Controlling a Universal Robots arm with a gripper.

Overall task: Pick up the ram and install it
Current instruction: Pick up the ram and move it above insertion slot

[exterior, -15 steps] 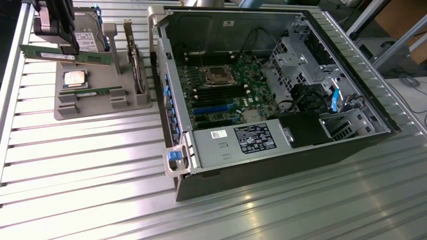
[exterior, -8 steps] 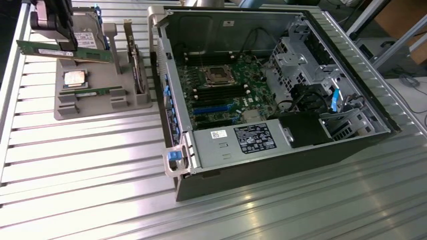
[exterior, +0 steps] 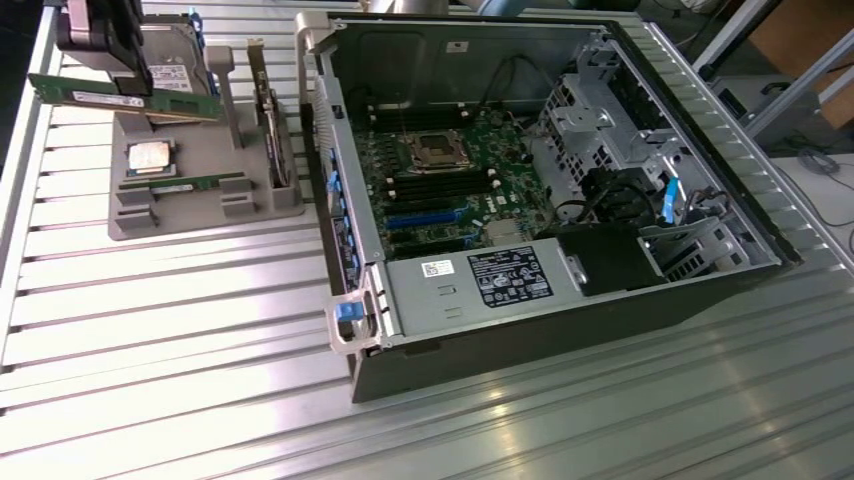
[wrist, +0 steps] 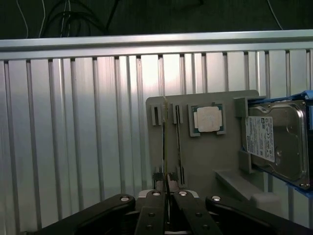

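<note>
The ram, a long thin green stick, hangs tilted just above the grey holder at the exterior view's left. My black gripper is shut on its upper edge. The wrist view looks down that stick edge-on, with the fingers pressed on both sides of it and my gripper above the holder. A second green stick lies in a slot of the holder. The open computer case shows its motherboard with black memory slots.
On the holder sit a square silver processor, a hard drive and an upright expansion card. The case's side wall rises between holder and motherboard. Ribbed metal table extends in front.
</note>
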